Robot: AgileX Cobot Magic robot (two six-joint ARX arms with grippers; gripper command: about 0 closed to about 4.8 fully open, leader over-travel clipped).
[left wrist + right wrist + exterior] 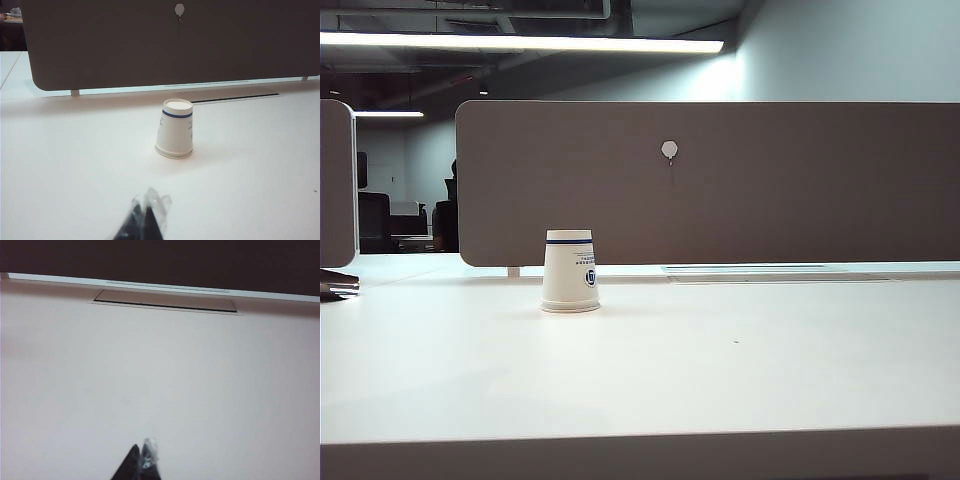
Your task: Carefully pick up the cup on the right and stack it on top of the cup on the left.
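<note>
Paper cup [569,271] stands upside down on the white surface [720,370], left of centre and alone — I see no second cup to stack — so my left tool [145,220] and right tool [140,462] sit back, closed and empty.

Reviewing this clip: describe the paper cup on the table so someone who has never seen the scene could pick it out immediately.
Find the long grey divider panel across the back of the white table. Just in front of its left end stands the paper cup, upside down with its rim on the tabletop. It is white with a dark blue band and a small blue logo, the only cup visible.
</note>
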